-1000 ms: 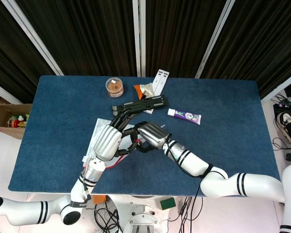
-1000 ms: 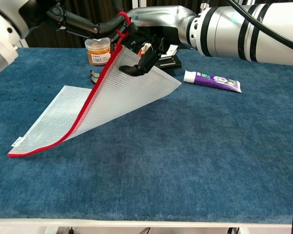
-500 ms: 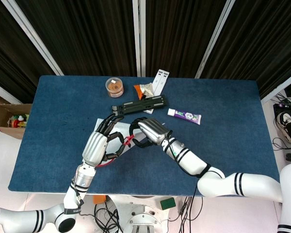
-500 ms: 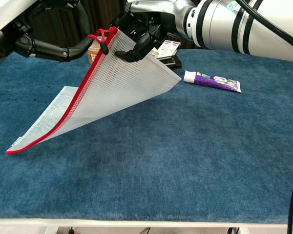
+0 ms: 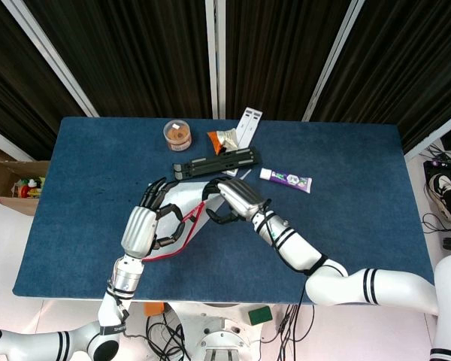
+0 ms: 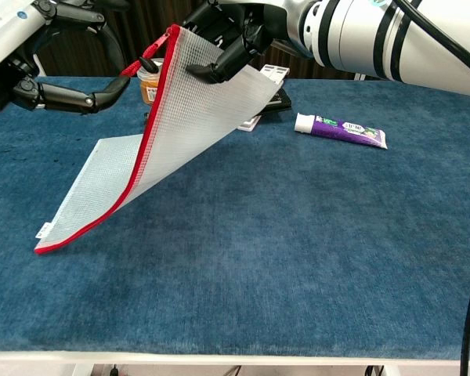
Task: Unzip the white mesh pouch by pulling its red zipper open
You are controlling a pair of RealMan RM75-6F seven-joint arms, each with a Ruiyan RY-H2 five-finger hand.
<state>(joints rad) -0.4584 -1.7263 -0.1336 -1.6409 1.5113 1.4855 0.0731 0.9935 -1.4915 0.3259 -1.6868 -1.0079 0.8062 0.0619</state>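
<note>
Blue felt table (image 6: 313, 258): white mesh pouch with red zipper (image 6: 184, 110) pinched by right hand (image 6: 227, 35); left hand (image 6: 59, 86) at nine o'clock, grip unclear. Risk: pull slipping.

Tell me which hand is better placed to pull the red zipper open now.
Left, probably. The right hand already holds up the white mesh pouch by its top corner, while the left hand's fingers reach to the zipper pull.
</note>
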